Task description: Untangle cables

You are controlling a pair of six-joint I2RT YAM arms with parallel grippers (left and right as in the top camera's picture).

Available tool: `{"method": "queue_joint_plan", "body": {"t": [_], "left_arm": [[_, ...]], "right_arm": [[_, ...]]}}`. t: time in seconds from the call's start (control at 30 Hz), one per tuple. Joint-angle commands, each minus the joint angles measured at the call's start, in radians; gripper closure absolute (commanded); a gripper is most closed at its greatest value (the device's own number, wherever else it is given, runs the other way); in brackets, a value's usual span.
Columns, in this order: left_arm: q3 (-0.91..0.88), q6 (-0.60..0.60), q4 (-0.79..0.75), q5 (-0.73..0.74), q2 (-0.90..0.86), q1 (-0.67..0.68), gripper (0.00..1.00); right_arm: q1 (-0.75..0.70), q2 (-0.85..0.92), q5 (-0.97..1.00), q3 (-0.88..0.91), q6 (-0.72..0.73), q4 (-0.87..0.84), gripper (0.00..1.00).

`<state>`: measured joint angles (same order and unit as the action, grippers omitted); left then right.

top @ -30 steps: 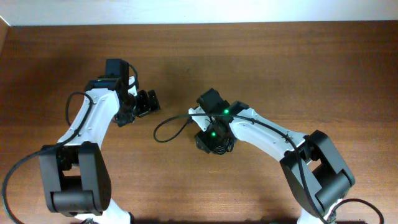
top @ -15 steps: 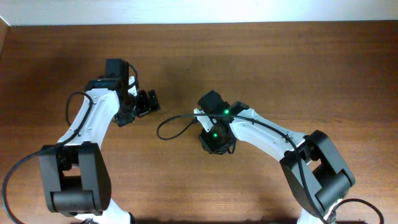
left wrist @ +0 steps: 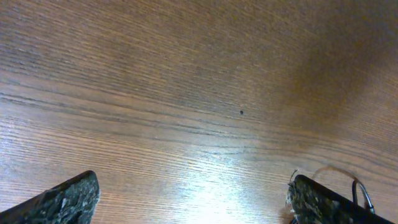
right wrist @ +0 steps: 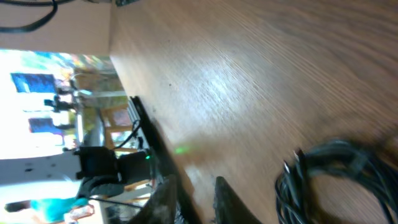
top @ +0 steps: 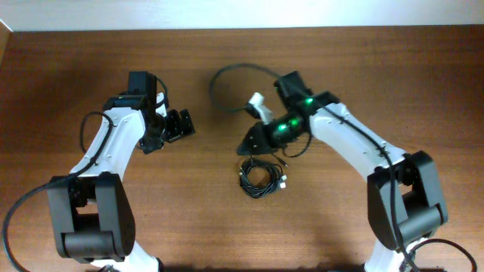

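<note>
Black cables [top: 261, 178] lie bunched on the counter [top: 393, 68], just beside the right claw [top: 252, 141]; one loop [top: 215, 81] of the arm's own cable arcs beyond it. The right claw's fingers stand close together, but whether they pinch a cord cannot be told. The left claw [top: 181, 125] is spread and empty. Risk: pulling on the bunch could tighten the knot.

The surface [top: 393, 83] was brown wood with a fine, straight grain. Along its far edge ran a pale strip [top: 242, 13]; whether it was wall or floor could not be told. Light from above left a soft glare patch [left wrist: 217, 168] on the grain in the left wrist view. Past the surface's edge, the right wrist view showed a bright, blurred room [right wrist: 56, 93] with blue shapes too smeared to name.
</note>
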<state>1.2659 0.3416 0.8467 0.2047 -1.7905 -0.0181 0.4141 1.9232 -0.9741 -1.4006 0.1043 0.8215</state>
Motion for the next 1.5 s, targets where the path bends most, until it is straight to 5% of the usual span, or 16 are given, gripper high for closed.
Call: {"method": "queue_joint_plan", "body": {"t": [0.0,0.1,0.4,0.6,0.8,1.07,1.23,1.47], "left_arm": [[0.005,0.006,0.0,-0.003,0.005,0.002,0.01],[0.005,0.006,0.0,-0.003,0.005,0.002,0.01],[0.005,0.006,0.0,-0.003,0.005,0.002,0.01],[0.005,0.006,0.0,-0.003,0.005,0.002,0.01],[0.005,0.006,0.0,-0.003,0.005,0.002,0.01],[0.005,0.006,0.0,-0.003,0.005,0.002,0.01],[0.005,0.006,0.0,-0.003,0.005,0.002,0.01],[0.005,0.006,0.0,-0.003,0.005,0.002,0.01]], "right_arm": [[0.006,-0.008,0.115,0.0,0.004,0.103,0.6],[0.059,-0.008,0.365,0.003,-0.007,0.183,0.49],[0.266,-0.003,0.776,0.018,-0.053,0.189,0.49],[0.364,-0.003,0.778,0.13,-0.056,0.051,0.5],[0.376,-0.004,0.807,0.17,-0.054,-0.029,0.96],[0.224,-0.011,0.237,0.003,-0.058,0.089,0.96],[0.243,-0.007,0.442,0.013,-0.131,0.178,0.56],[0.334,-0.003,0.773,0.025,-0.131,0.102,0.52]]}}
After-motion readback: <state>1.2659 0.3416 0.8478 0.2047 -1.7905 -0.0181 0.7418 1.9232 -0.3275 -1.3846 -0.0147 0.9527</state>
